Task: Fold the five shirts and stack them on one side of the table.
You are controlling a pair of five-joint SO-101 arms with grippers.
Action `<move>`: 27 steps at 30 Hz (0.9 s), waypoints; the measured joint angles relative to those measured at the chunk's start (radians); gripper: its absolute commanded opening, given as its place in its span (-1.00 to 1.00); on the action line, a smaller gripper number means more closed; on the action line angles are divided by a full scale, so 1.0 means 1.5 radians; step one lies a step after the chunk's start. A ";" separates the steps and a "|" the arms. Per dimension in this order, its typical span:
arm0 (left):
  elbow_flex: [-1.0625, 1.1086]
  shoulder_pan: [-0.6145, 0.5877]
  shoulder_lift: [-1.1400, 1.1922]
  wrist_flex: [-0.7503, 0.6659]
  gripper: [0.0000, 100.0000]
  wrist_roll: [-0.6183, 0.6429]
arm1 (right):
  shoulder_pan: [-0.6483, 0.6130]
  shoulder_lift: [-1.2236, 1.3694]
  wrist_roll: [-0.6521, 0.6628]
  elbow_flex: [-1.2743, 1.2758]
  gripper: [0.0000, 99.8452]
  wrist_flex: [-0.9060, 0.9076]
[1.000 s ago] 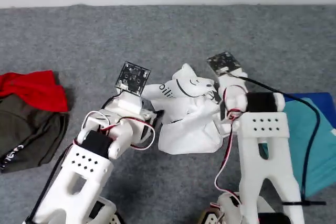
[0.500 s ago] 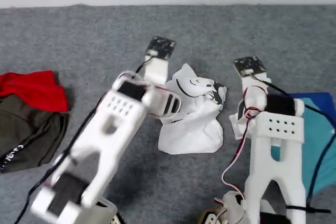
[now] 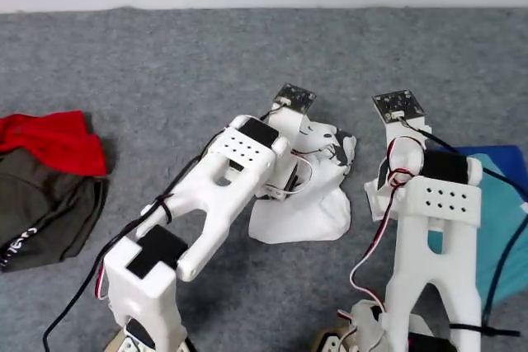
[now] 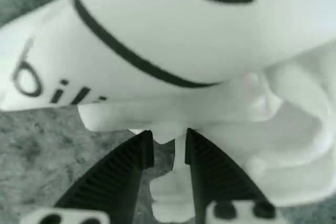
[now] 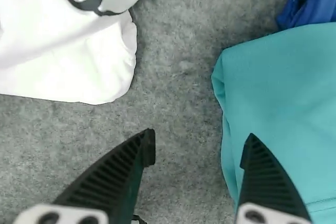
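Note:
A crumpled white shirt (image 3: 309, 204) with black print lies at the table's middle. My left arm stretches across it, and my left gripper (image 4: 167, 136) is closing on a fold of the white shirt (image 4: 210, 40) near its printed part. My right gripper (image 5: 200, 145) hangs open over bare grey table, between the white shirt (image 5: 63, 61) and a teal shirt (image 5: 278, 98). The teal shirt (image 3: 505, 228) lies flat at the right edge, with a blue shirt (image 3: 495, 154) behind it. A red shirt (image 3: 51, 139) and a dark olive shirt (image 3: 41, 212) lie heaped at the left edge.
Grey felt table (image 3: 165, 55) stretches wide at the back up to a white wall. Both arm bases stand at the front edge. My right arm's body (image 3: 433, 228) stands between the white shirt and the teal one.
My left arm has swung to the right, over the white shirt. My right gripper has drawn off the shirt to the right and now hangs over bare table.

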 measured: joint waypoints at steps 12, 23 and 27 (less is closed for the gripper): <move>-0.057 0.004 0.080 -0.004 -0.80 0.000 | 0.001 0.000 0.000 0.000 -0.46 0.000; -0.137 0.009 0.154 0.015 -0.97 0.000 | 0.001 0.000 0.000 0.000 -0.46 0.000; -0.195 0.006 0.154 0.090 -0.97 -0.003 | 0.000 0.000 0.000 0.000 -0.46 0.000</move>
